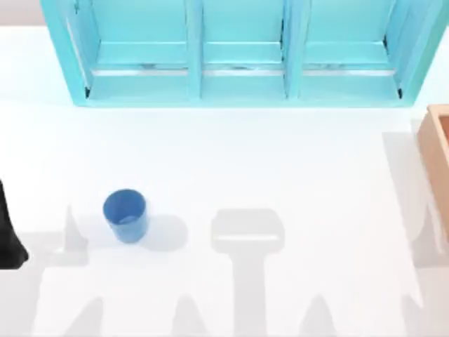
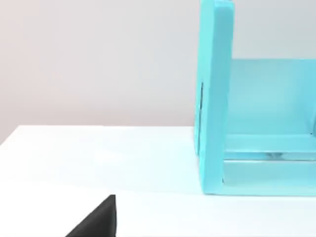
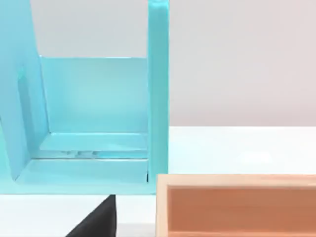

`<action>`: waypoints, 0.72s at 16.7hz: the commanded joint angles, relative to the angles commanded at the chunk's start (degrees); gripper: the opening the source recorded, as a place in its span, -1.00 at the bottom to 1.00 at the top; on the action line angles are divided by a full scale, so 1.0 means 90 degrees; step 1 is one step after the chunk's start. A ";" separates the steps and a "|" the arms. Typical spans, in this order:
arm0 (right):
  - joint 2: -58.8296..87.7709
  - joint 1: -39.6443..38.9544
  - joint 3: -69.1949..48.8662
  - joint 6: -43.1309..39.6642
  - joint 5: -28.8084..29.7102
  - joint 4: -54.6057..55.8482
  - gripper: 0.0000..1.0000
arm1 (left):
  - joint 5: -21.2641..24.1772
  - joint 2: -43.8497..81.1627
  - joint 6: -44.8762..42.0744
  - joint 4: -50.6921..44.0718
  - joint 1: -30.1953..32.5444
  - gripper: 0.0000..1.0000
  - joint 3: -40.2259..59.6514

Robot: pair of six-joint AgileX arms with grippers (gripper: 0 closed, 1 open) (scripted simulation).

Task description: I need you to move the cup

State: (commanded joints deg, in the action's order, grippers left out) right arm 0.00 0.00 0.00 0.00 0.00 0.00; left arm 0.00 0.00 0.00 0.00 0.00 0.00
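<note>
The cup (image 1: 125,214) stands upright on the surface (image 1: 280,168), open mouth up, toward the front-left part of it and well clear of every edge. Being round and upright, it has no long axis along the surface that would favour one approach direction; its axis runs straight up, so a claw can close across the rim or the tapered sides from any side.

The left arm (image 1: 8,232) is the nearer one by a clear margin: its dark body shows at the surface's left edge, roughly level with the cup, and the cup lies to its right, toward the middle of the surface. Nothing stands between them. A dark finger tip of the left claw (image 2: 98,219) appears low in the left wrist view, looking toward the turquoise shelf unit (image 1: 238,53) at the back edge; whether that claw is wide or narrow I cannot tell.

The right claw (image 3: 98,219) sits near the surface's right edge, facing the shelf unit and the wooden box (image 3: 237,205) beside it, well apart from the cup; its opening I cannot tell either. My judgement is that the left arm should take this reach, swinging rightward and down over the cup.
</note>
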 joint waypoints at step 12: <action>0.0000 0.0000 0.0000 0.0000 0.0000 0.0000 1.00 | 0.0012 0.3409 0.0860 -0.2274 0.0905 1.00 0.2832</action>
State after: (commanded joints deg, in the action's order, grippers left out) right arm 0.00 0.00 0.00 0.00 0.00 0.00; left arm 0.11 30.68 7.74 -20.46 8.15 25.49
